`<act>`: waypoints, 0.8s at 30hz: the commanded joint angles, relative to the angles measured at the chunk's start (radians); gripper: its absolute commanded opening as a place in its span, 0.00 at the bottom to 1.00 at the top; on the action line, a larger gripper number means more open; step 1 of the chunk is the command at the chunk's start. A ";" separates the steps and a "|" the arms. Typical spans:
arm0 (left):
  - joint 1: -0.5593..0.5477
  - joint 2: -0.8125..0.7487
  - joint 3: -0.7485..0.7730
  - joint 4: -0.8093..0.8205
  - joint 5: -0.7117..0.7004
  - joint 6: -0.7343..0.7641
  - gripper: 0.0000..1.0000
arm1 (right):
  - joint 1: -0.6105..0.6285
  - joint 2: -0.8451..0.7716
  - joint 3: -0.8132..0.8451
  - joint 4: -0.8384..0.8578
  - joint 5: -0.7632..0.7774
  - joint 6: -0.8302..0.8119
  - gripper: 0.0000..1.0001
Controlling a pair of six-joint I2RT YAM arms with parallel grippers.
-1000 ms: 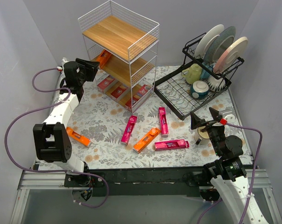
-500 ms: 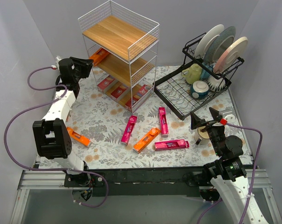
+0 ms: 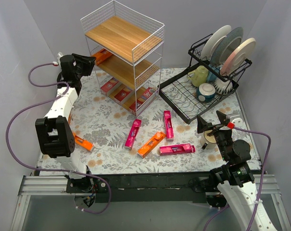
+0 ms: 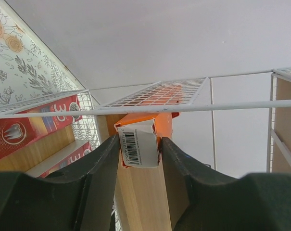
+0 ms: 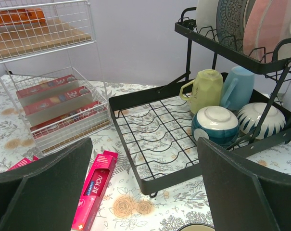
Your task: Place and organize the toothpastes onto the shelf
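Toothpaste [image 4: 137, 150] at left tool [image 4: 140, 142], arm [image 3: 63, 103] swung leftward

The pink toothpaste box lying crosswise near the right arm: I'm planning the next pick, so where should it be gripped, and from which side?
Probably at mid-length, across the narrow width of the pink toothpaste box, coming straight down. It lies flat on the table with both long sides clear there.

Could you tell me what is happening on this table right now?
The left gripper is opening at the end of an orange toothpaste box on the middle tier of the white shelf. Red boxes already lie on the bottom tier. Five more boxes lie on the table, and the right gripper hangs open.
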 commanded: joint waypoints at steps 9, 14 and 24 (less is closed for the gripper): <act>0.006 0.039 0.086 -0.024 0.028 0.064 0.48 | 0.004 -0.007 0.048 0.023 0.011 -0.007 0.99; 0.007 0.029 0.098 -0.072 0.001 0.096 0.57 | 0.004 -0.007 0.048 0.023 0.009 -0.007 0.99; 0.009 -0.108 0.012 -0.122 -0.152 0.249 0.79 | 0.004 -0.012 0.050 0.020 0.009 -0.007 0.99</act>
